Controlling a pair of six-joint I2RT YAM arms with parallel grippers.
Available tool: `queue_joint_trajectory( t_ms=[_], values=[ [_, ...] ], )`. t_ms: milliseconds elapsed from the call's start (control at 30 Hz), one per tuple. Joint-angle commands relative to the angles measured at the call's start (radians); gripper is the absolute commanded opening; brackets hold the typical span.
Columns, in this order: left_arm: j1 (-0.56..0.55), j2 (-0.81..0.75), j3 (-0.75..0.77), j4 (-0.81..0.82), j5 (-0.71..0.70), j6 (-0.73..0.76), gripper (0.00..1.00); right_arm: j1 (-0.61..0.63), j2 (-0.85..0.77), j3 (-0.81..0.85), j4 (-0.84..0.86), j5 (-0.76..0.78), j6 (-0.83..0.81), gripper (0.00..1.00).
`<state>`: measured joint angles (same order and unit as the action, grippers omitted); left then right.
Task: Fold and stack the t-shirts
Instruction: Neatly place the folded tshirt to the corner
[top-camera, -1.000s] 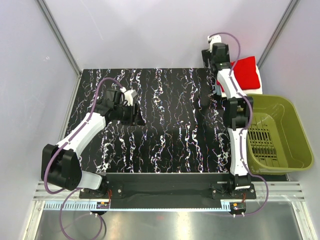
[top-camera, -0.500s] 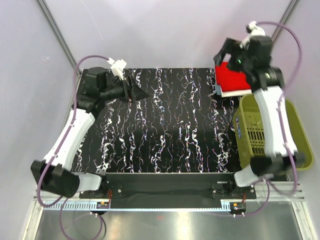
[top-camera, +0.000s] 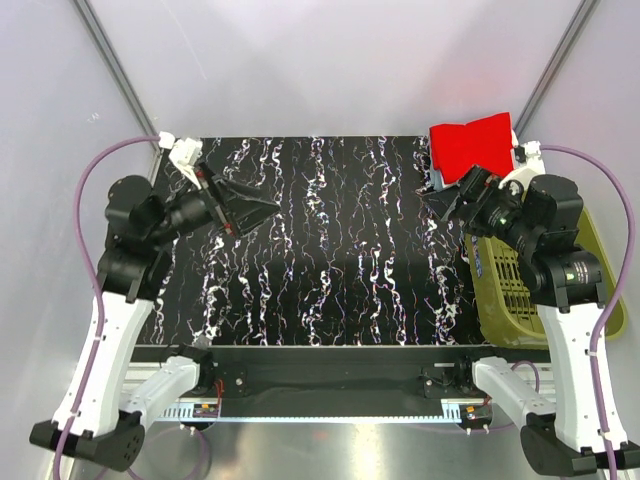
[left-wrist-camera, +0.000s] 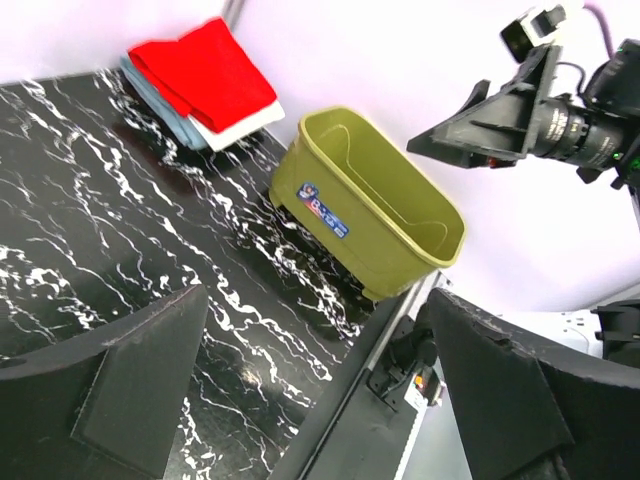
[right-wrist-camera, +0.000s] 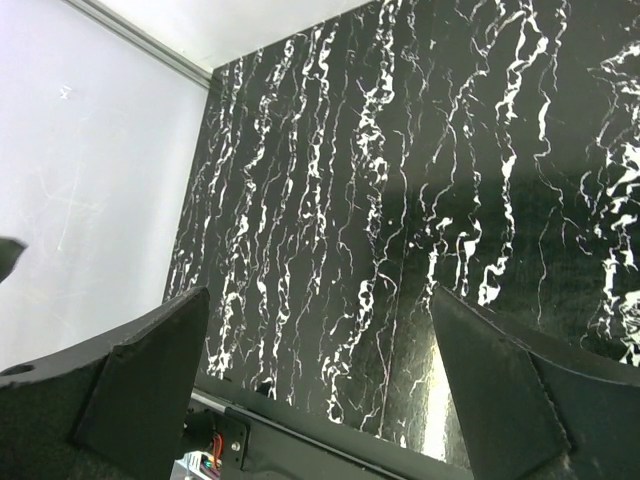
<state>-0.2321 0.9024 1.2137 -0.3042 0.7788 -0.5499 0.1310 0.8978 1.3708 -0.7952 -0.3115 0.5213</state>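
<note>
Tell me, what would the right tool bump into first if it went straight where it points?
Probably the white wall beyond the table: the open, empty right tool points nearly level toward it, and nothing shows in the way. How far off the wall lies is unclear.

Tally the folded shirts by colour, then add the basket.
Red t-shirt: 1
White t-shirt: 1
Pale blue t-shirt: 1
Olive-green basket: 1
Total: 4, going by the layers that show in the stack.
</note>
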Motion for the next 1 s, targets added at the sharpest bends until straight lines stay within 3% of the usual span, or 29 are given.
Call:
queue_joint_trajectory(
  t_ms=[0,967],
  values=[
    [0.004,-0.037,-0.013,-0.033,-0.053,0.033,0.99,0.004,-0.011,0.014,-0.004,0.009,-0.007,0.99],
    [0.004,-0.088,-0.034,-0.092,-0.088,0.082,0.99,0.005,-0.002,0.024,-0.033,0.035,-0.014,1.00]
  ],
)
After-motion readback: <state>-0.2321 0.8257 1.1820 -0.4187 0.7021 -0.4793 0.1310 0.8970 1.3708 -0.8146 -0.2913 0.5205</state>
